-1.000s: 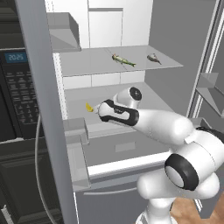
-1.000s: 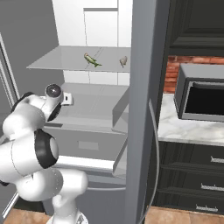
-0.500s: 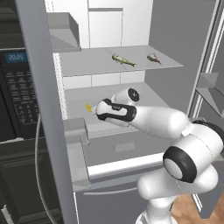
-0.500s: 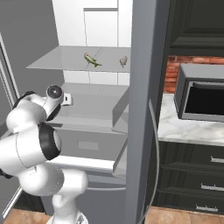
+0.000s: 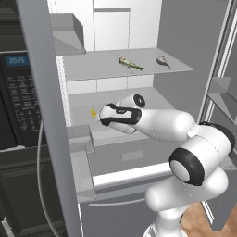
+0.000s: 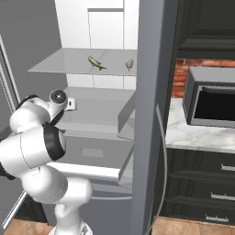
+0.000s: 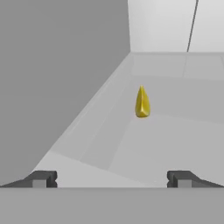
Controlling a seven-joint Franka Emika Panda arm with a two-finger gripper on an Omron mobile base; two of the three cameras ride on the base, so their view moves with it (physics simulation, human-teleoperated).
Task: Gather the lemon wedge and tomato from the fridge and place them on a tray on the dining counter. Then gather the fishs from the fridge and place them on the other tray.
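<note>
Right, I've got the gripper (image 7: pixel 111 178) spread wide, nothing between the tips, aimed into the fridge (image 5: pixel 194 41) at the middle shelf (image 7: pixel 175 131). Lemon wedge (image 7: pixel 142 102) sits on that shelf at approx 12 o'clock from the tips in hand view, a touch toward 1, well apart from them and near the left wall (image 7: pixel 57 78). In left base view it peeks out at 9 o'clock of the hand. Both fish (image 5: pixel 130 64) lie on the shelf above; can't spot the tomato. My plan, judged from this: nudge the wrist slightly right so the wedge centres between the tips, advance straight along the shelf w/o scraping it, keep off the wall, and close only once the tips straddle its fat middle, since the thin ends look likely to squirt out
</note>
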